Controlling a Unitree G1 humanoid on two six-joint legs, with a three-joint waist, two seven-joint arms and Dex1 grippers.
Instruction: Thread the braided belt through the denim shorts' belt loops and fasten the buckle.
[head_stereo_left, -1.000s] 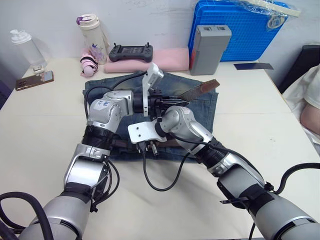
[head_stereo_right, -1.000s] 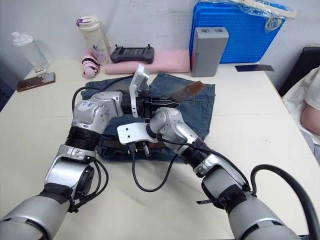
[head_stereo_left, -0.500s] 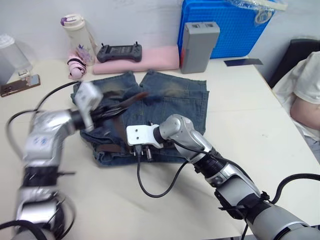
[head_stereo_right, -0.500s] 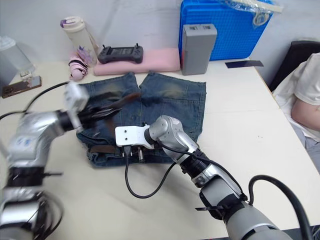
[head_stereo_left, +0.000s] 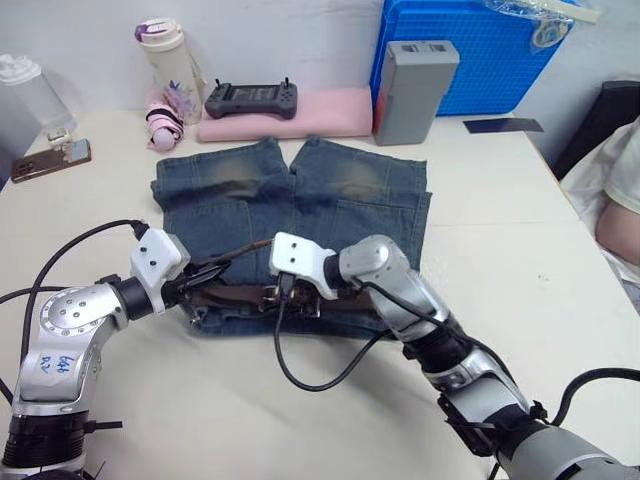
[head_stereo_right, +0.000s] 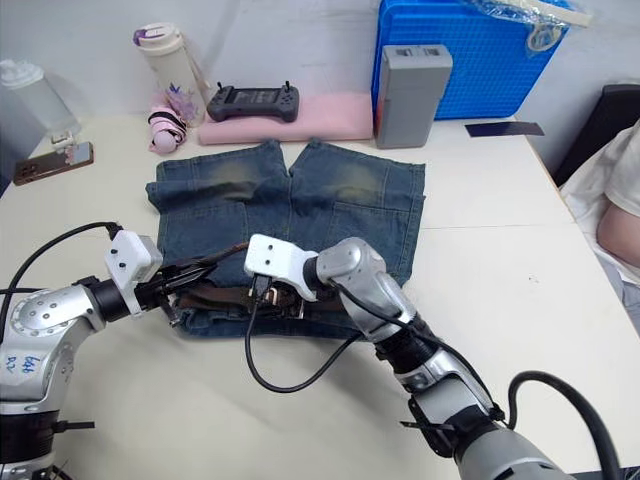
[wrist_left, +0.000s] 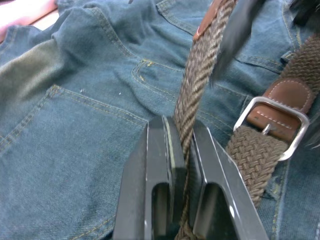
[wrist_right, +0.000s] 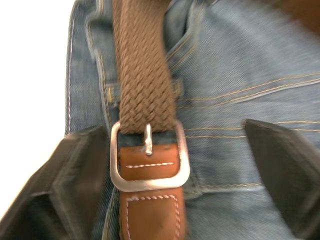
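Cream table (head_stereo_left: 520, 230): denim shorts (head_stereo_left: 330, 195) laid flat, braided belt (wrist_left: 200, 75) along near waistband. Strap clamped by left gripper (wrist_left: 181, 150); right gripper (wrist_right: 175, 145) spread around buckle (wrist_right: 149, 157). Prong may be pulled free if strap is tugged.

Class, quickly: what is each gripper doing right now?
Left gripper: shut on the belt.
Right gripper: open, its fingers either side of the buckle.

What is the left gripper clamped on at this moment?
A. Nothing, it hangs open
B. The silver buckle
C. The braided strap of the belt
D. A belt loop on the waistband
C: in the left wrist view the left gripper has both fingers closed on the braided belt, while the buckle lies apart on the denim shorts.
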